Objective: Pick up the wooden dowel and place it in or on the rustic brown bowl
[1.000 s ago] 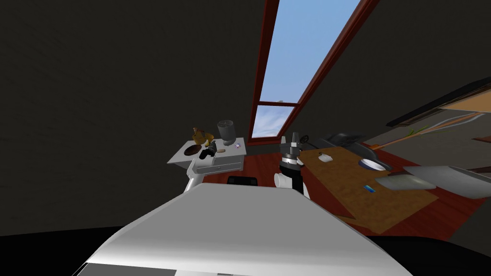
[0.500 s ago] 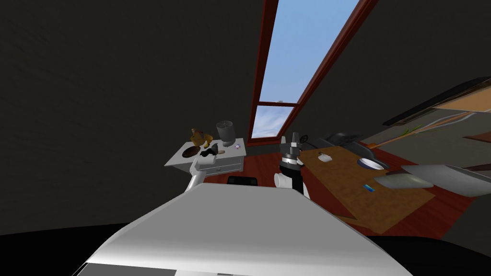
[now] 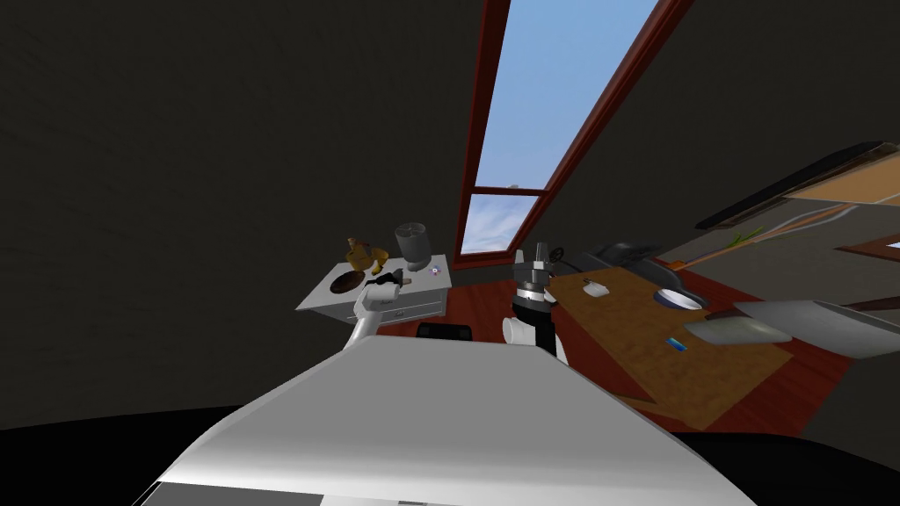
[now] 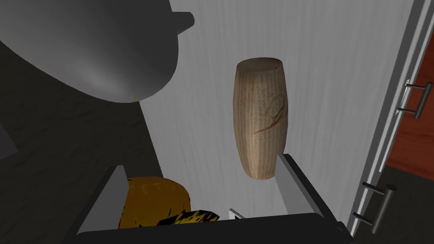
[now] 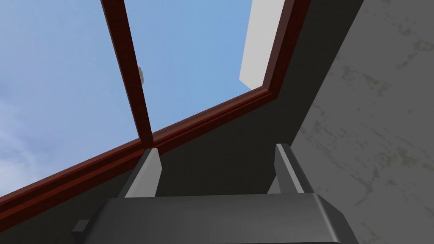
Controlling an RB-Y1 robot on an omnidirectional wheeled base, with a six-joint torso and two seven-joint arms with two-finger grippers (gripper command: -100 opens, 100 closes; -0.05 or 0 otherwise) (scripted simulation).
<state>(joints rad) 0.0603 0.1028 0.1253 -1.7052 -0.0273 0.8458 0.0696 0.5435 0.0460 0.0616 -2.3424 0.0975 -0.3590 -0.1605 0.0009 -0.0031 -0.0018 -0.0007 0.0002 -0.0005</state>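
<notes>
since my left gripper (image 4: 201, 163) is hanging right over the white drawer cabinet (image 4: 339, 63), here's the rundown. its fingers are spread wide and there's nothing clamped between them.

the wooden dowel (image 4: 260, 118) is a stubby, barrel-shaped piece with grain lines, lying flat on the cabinet top. most of it sits out past my fingertips. only its near end comes in just beside the tip of one finger, and i can't tell if the two actually touch.

down by the other finger there's a yellow-brown thing (image 4: 148, 203), partly hidden behind the gripper body, no clue what it is from here. out past that finger a rounded grey vessel (image 4: 97, 46) with a little nub on its side sits close. bar handles (image 4: 415, 99) run along the cabinet's front, with red-brown floor (image 4: 409, 144) beyond it.

in the head view the dark brown bowl (image 3: 347, 279) sits on the same cabinet top, toward its left end, to the left of my gripper and apart from the dowel.

my right gripper (image 5: 218, 148) is held up off to the right of the cabinet, fingers apart, nothing in them.
</notes>
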